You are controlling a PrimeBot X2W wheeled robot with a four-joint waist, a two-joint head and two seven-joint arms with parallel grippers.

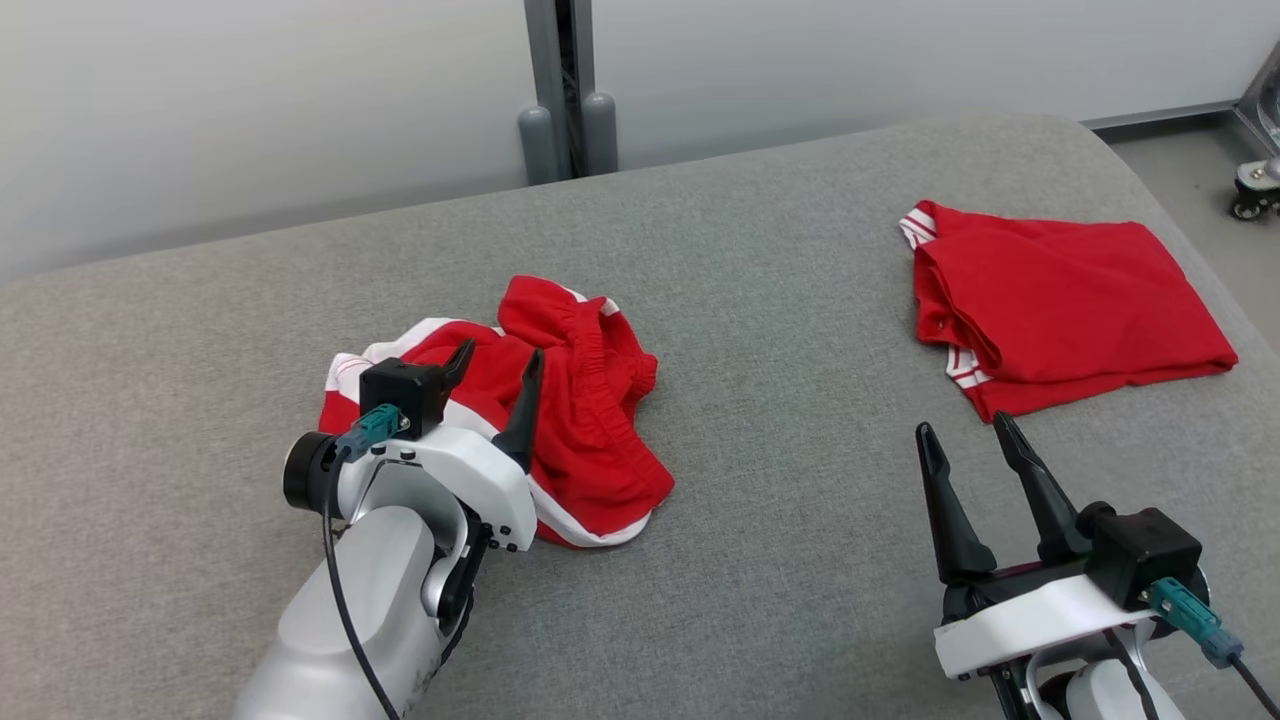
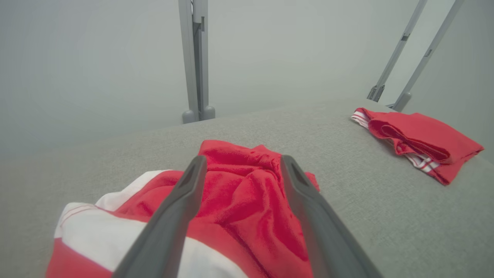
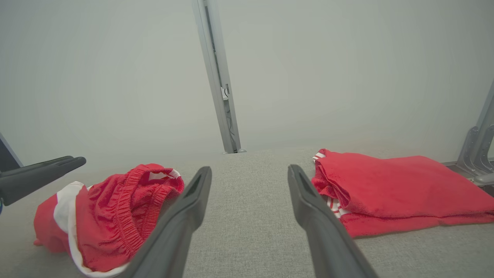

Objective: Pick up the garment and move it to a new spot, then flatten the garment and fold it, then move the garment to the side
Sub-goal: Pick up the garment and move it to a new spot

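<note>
Left gripper (image 1: 502, 352) hangs with its 2 dark fingers spread apart over a crumpled pair of red shorts (image 1: 590, 440), white side stripes showing, heaped left of centre on the grey padded surface (image 1: 780, 560). Nothing is pinched between the fingers. Right gripper (image 1: 961, 425), also spread wide and empty, waits at the front right, just short of another red garment (image 1: 1070, 300) lying folded at the far right. With the shorts bunched and the elastic waistband rolled over on top, the flattening step has yet to start. The next move likely calls for the 2 grippers to find separate edges, at the waistband or the leg hems, and draw them apart until the cloth lies flat.
</note>
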